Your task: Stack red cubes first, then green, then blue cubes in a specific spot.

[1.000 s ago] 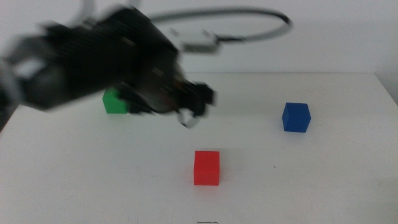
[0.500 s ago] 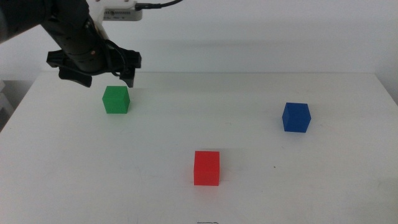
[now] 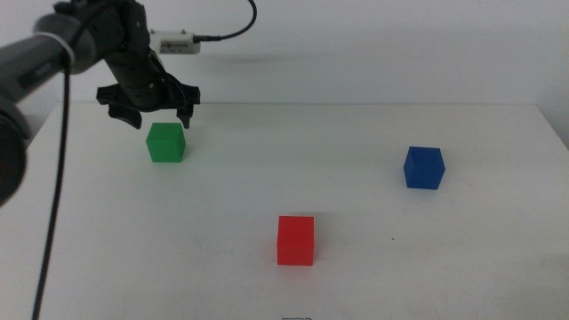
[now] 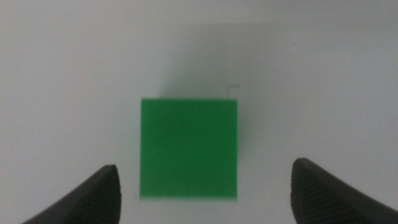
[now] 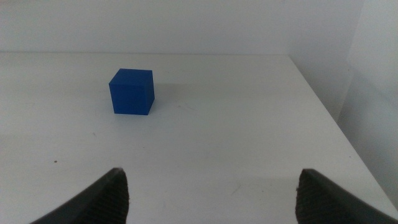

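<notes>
Hovering just above green cube, left gripper jaws apart, lining up descent and closure; right gripper, jaws apart, waiting.

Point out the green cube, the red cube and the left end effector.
green cube (image 4: 188,148), left wrist view, middle of its top face.
red cube (image 3: 295,241), middle view, centre of its front face.
left end effector (image 3: 148,110), middle view, midway between its open fingertips.

Black left arm, dark two-jawed claw (matte), white wrist module, thin black cable
</notes>
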